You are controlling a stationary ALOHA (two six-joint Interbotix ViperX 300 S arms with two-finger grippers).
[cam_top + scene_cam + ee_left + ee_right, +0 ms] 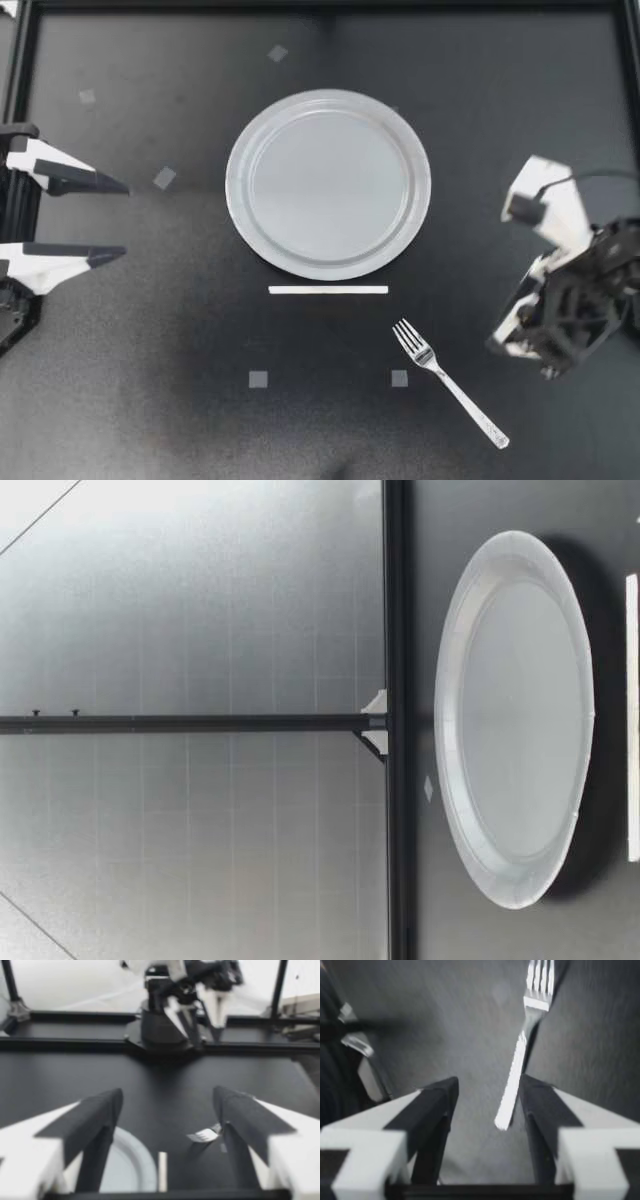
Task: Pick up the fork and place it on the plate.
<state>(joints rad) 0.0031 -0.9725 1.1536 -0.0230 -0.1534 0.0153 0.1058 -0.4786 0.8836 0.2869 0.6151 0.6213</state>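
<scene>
**Fork not yet gripped: a thin handle, an off-centre line-up**

The fork point(447, 381) lies flat on the desk point(150, 400), clear of the plate point(328, 184). It sits beyond the white strip point(328, 290) that runs alongside the plate's rim, with its tines toward the plate and its handle trailing away from it. The right gripper point(520, 335) hangs near the handle, on the side farther from the plate. Its fingers are parted to a moderate gap and hold nothing. The left gripper point(125, 220) sits well away from the plate on the opposite side, its fingers spread wide and empty.

In the right wrist view, the handle's end shows between the fingers but much closer to one finger than the other. If the fingers close from there, the nearer one would probably reach the handle first and push the fork sideways instead of pinching it.

The handle is thin and lies flush with the desk. Fingers that stop too high would likely close over it and miss, while fingers that come too low would scrape the desk.

A grip at the very end of the handle leaves the heavier tines far out. The fork could then swing or droop in the grip. On the way over, drooping tines might catch the strip or the plate's raised rim and shove the plate, which looks light.

If the fork is released with its handle hanging over the rim, it may tip back onto the desk.
</scene>
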